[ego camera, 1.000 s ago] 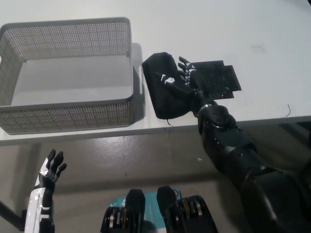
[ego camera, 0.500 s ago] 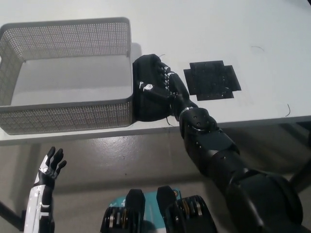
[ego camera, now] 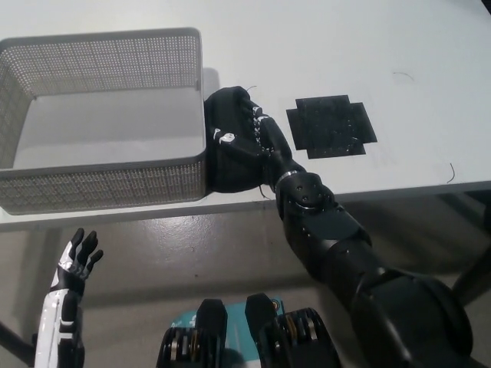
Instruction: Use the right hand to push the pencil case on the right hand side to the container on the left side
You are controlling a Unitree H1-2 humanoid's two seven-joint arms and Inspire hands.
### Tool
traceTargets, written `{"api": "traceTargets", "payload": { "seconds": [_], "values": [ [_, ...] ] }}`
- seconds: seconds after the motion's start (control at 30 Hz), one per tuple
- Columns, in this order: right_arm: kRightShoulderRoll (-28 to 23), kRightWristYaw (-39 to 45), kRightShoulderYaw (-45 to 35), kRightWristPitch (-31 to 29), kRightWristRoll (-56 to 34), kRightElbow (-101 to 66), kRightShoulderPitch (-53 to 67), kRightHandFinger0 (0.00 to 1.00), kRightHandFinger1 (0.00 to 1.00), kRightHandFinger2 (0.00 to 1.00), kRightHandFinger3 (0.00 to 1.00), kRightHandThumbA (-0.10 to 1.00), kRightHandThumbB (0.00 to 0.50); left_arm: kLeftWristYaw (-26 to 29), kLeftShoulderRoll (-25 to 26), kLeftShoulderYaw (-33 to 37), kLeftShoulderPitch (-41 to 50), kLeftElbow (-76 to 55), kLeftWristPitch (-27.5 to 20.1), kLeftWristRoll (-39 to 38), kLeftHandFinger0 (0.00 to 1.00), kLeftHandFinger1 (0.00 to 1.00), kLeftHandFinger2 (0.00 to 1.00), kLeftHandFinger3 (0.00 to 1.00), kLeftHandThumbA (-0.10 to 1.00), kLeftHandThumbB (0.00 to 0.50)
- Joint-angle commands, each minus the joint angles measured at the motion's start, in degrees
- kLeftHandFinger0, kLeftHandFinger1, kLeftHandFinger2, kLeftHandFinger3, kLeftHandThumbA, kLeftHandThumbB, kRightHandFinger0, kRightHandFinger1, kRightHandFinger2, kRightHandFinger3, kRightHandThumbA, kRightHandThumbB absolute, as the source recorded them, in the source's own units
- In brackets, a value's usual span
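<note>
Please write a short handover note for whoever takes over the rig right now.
Right robot hand: fingers spread flat on the pencil case, gripping nothing.
Left robot hand: open, held up in front of the table edge at lower left.
Case: on the table, pressed against the right wall of the basket.
Black patch: to the case's right, bare.
Done: the case has reached the outside of the basket.
Left: more work on the case with the right hand.

white table (ego camera: 430,46) | grey mesh container (ego camera: 107,180) on it, left of right hand (ego camera: 257,138), empty inside | black pencil case (ego camera: 226,153) under and left of that hand, touching container's right wall, near table's front edge | flat black cross-shaped patch (ego camera: 328,126) just right of hand, apart from case
</note>
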State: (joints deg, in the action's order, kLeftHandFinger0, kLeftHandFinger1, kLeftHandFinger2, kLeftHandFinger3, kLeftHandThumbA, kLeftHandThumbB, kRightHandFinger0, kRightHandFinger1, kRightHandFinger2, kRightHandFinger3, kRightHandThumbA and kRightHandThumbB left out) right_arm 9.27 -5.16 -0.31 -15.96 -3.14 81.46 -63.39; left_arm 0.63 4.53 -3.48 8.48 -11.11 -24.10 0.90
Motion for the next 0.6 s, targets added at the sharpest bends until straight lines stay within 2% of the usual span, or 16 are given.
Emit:
{"api": "traceTargets", "payload": {
  "seconds": [0.0,0.07,0.17,0.4,0.57],
  "values": [
    [1.43,0.75,2.37,-1.51,2.87,-0.63,-4.11,1.0,1.0,1.0,1.0,1.0,0.237,-0.6,0.92,-0.17,-0.47,-2.13,-0.32,-0.57,1.0,1.0,1.0,1.0,1.0,0.127],
    [0.06,-0.67,5.34,-0.96,5.6,-0.66,-4.58,1.0,1.0,1.0,1.0,1.0,0.265,-0.61,1.02,-0.08,-0.51,-2.26,-0.19,-0.25,1.0,1.0,1.0,1.0,1.0,0.123],
    [-1.51,-2.86,8.49,-0.95,7.81,-0.96,-5.42,1.0,1.0,1.0,1.0,1.0,0.272,-0.72,1.19,0.12,-1.07,-1.75,-0.83,-0.22,1.0,1.0,1.0,1.0,1.0,0.111],
    [-2.96,-4.98,10.03,-1.43,8.28,-1.36,-6.62,1.0,1.0,1.0,1.0,1.0,0.312,-0.97,1.38,0.31,-1.3,-1.31,-0.97,-0.27,1.0,1.0,1.0,1.0,1.0,0.123],
    [-3.34,-5.05,9.71,-1.56,8.44,-1.49,-7.1,1.0,1.0,1.0,1.0,1.0,0.297,-1.34,1.34,0.48,-1.59,-1.3,-0.71,-1.2,1.0,1.0,1.0,1.0,1.0,0.122]
  ]
}}
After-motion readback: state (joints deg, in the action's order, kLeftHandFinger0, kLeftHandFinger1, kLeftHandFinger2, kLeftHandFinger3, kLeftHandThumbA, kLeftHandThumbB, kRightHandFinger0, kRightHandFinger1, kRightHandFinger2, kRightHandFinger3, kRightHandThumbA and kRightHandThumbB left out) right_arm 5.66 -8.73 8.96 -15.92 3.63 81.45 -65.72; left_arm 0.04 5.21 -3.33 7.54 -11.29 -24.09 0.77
